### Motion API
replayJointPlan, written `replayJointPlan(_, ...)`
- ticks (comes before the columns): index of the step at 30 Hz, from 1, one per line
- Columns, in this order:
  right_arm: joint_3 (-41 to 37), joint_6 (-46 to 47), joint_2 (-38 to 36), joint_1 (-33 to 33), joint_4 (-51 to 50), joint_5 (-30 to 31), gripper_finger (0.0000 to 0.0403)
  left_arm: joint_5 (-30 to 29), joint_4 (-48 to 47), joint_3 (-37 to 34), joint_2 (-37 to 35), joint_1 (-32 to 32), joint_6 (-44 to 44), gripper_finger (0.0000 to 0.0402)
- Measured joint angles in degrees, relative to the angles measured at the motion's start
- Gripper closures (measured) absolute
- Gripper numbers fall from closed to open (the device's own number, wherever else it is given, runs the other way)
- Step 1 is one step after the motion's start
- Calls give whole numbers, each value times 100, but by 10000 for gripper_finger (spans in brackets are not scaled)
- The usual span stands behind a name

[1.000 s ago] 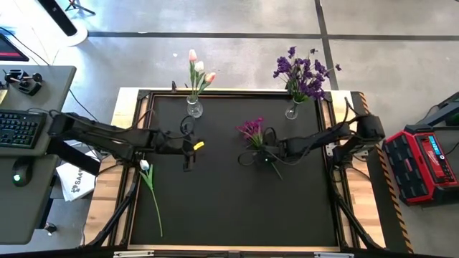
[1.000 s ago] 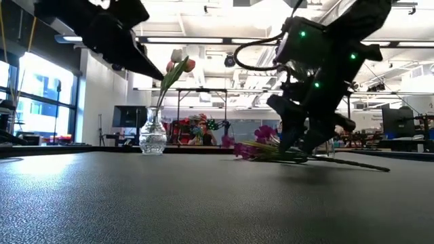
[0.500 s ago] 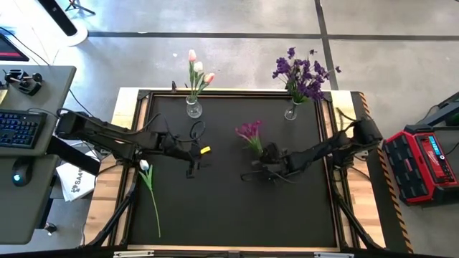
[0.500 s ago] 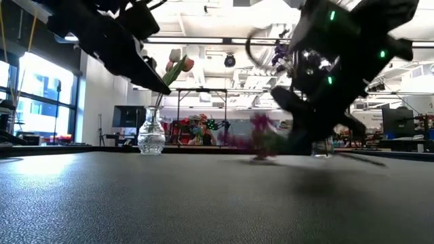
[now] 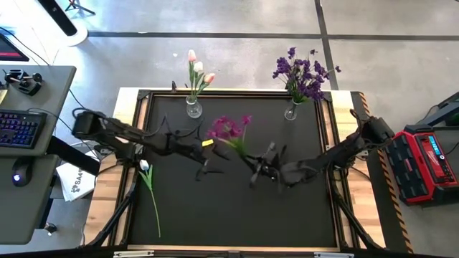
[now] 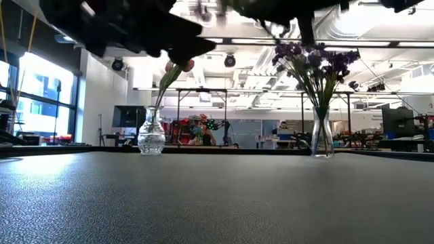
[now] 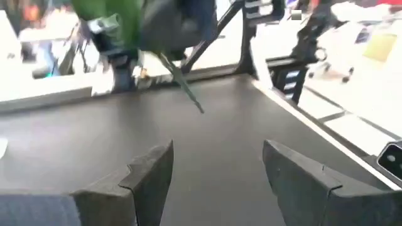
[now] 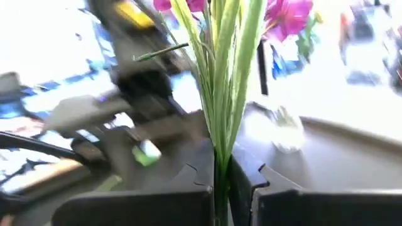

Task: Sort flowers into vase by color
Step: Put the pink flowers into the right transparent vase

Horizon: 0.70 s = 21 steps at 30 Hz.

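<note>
Holding a magenta flower bunch (image 5: 229,130) by its stems, the right tool (image 5: 259,170) hangs above the middle of the tabletop (image 5: 215,215). In the right wrist view the fingers (image 8: 188,182) are clamped narrow on the green stems (image 8: 221,107), with the magenta blooms (image 8: 286,16) pointing away from the wrist.

Key relation: the bunch's long axis runs from the right tool up and toward the left tool (image 5: 204,168), blooms leading. The purple flower vase (image 5: 292,111) stands at the far edge of the tabletop, on the right arm's side. The right arm is therefore judged the nearer arm for that vase, but the blooms currently point away from it.

The right arm is stretched high from the right edge toward the centre. The left arm reaches in from the left edge, its tool just beside the blooms. In the left wrist view its fingers (image 7: 147,179) stand wide apart and empty, facing the bunch's stem end.

A vase of tulips (image 5: 193,107) stands at the far edge on the left. One white tulip (image 5: 150,192) lies flat near the left edge, stem pointing toward the near edge.
</note>
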Motion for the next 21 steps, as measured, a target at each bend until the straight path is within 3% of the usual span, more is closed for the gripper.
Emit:
replayJointPlan(2, 0, -1039, 0, 14, 976, -283, 400, 225, 607, 0, 339, 54, 199, 170)
replayJointPlan(4, 1, -1813, -2, -32, 1878, -943, 401, 256, 1130, -4, 619, 95, 216, 170)
replayJointPlan(7, 2, -2599, -7, -140, 2680, -2218, 401, 269, 2412, -4, 981, 147, 30, 170)
replayJointPlan(9, 2, -2918, -7, -201, 2957, -2649, 402, 309, 3338, -2, 1218, 160, -134, 170)
replayJointPlan(13, 4, -3075, -4, -268, 2932, -2763, 402, 553, 4463, 157, 1556, 195, -484, 170)
replayJointPlan(18, 4, -3081, 118, -430, 2912, -2767, 402, 1216, 3914, 874, 1987, 237, -767, 170)
replayJointPlan(21, 3, -3072, 201, -556, 2953, -2769, 402, 1265, 3699, 1177, 2182, 253, -811, 170)
